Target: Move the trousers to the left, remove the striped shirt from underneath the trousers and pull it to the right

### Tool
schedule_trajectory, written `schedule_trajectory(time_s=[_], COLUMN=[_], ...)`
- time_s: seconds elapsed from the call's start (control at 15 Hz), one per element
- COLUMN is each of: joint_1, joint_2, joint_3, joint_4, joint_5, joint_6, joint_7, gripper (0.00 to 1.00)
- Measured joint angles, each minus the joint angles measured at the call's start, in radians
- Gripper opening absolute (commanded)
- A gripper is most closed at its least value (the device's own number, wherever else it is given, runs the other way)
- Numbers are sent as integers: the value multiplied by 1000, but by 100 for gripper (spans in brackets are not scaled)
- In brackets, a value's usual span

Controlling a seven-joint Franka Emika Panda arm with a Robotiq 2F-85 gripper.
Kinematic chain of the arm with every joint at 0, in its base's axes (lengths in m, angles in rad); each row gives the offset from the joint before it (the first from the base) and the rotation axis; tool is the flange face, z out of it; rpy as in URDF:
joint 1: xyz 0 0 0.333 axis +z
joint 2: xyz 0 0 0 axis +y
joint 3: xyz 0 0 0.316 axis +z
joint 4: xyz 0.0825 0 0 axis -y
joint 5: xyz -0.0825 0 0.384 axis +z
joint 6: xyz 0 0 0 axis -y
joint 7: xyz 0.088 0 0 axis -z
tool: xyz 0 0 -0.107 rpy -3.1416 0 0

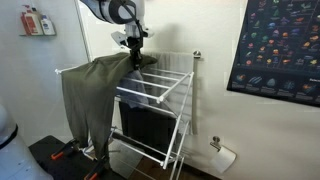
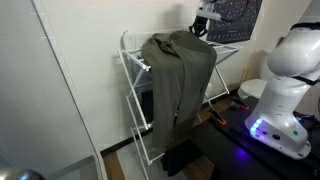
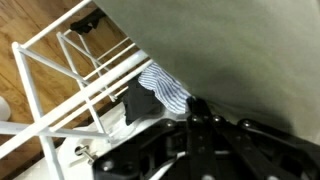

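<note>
trousers: olive-green trousers lay draped over one end of the rack. The legs hung down its side almost to the floor in both exterior views. In the wrist view the cloth filled the upper right of the frame.
striped shirt: only a small blue-and-white striped patch showed, in the wrist view. It poked out from under the trousers' edge, just above a rack rail. Couldn't make it out in either exterior view.
gripper: the gripper was at the top of the rack, down on the trousers' upper edge, also seen from the other side. In the wrist view the jaws were closed, tips just beside the striped patch. Couldn't tell whether any fabric was pinched between them.
rack: white wire drying rack stood against the wall. The end away from the trousers was bare rails.
under rack: a dark cloth hung inside the frame.
poster: dark poster on the wall with rows of small coloured pictures. Print was too small to read.
bottles: three bottles on a wall shelf. One had a red label, text unreadable.
white machine: a rounded white body stood beside the rack, with a blue glow at its base. No marking was legible.
floor: wood boards were visible through the rails in the wrist view.
</note>
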Motion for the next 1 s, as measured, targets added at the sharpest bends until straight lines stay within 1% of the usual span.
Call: schedule_trajectory(time_s=[0.27,0.47,0.87,1.0], joint_1=[-28,-34,-16,-16], joint_2=[-9,-8,-9,-8], joint_3=[-18,-25,-20,-22], joint_4=[73,149,307,352], joint_5=[-105,-137,-30,41], joint_6=[-178,-288,-314,-323], joint_7=[8,-4,-16,-16], gripper=[1,1,1,1])
